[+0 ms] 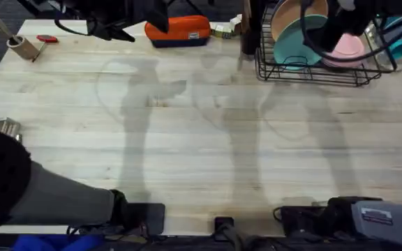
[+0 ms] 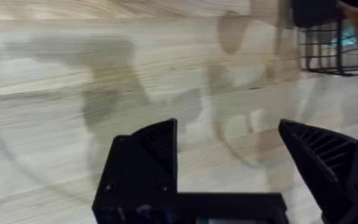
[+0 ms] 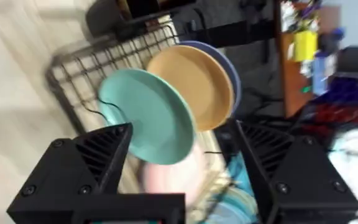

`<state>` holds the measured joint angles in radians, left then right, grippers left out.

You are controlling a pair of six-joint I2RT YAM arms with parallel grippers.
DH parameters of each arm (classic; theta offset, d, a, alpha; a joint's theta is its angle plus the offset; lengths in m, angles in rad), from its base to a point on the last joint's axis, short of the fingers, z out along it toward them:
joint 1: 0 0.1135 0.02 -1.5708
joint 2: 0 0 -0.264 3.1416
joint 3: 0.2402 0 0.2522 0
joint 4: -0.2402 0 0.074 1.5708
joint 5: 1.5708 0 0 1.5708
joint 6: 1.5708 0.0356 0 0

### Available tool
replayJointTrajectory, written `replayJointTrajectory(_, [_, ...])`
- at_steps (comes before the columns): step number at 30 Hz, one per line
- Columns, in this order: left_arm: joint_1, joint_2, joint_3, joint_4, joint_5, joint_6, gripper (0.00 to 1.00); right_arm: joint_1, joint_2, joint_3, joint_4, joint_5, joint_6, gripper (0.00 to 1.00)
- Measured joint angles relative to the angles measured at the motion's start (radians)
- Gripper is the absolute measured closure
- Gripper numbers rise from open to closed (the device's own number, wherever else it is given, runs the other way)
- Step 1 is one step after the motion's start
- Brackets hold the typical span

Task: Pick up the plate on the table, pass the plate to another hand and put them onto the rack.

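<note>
The teal plate [image 1: 293, 43] [image 3: 148, 115] stands on edge in the black wire rack [image 1: 311, 75] [image 3: 73, 74] at the table's far right. A peach plate [image 3: 194, 84] leans behind it, and a pink plate [image 1: 346, 47] lies beside it. My right gripper [image 3: 184, 126] hovers open just above the rack, its fingers apart from the teal plate and holding nothing. The right arm [image 1: 340, 21] shows dark over the rack. My left gripper [image 2: 225, 127] is open and empty above the bare wooden table [image 2: 55, 74], with the rack's corner [image 2: 328, 59] off to one side.
An orange pouch [image 1: 179, 31] and a dark bottle [image 1: 248, 28] sit along the far edge. A cup with utensils [image 1: 23, 46] stands at the far left corner. A metal object [image 1: 2, 125] lies at the left edge.
</note>
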<state>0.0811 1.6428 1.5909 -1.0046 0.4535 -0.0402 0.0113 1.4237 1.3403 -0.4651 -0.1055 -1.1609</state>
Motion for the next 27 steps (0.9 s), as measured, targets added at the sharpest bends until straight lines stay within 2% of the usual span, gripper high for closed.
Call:
replayJointTrajectory(8, [0.0,-0.016,0.0,0.02,-0.092,0.027,0.005,0.005,-0.104,0.0,-0.124,0.0,0.37,0.006])
replayJointTrajectory(16, [0.0,-0.188,0.0,-0.012,-0.214,0.034,0.006,0.006,-0.24,0.001,-0.289,0.0,0.642,0.006])
replayJointTrajectory(27, [0.0,-0.332,0.003,-0.141,-0.265,0.041,0.006,0.006,-0.32,0.001,-0.383,-0.001,0.917,0.006])
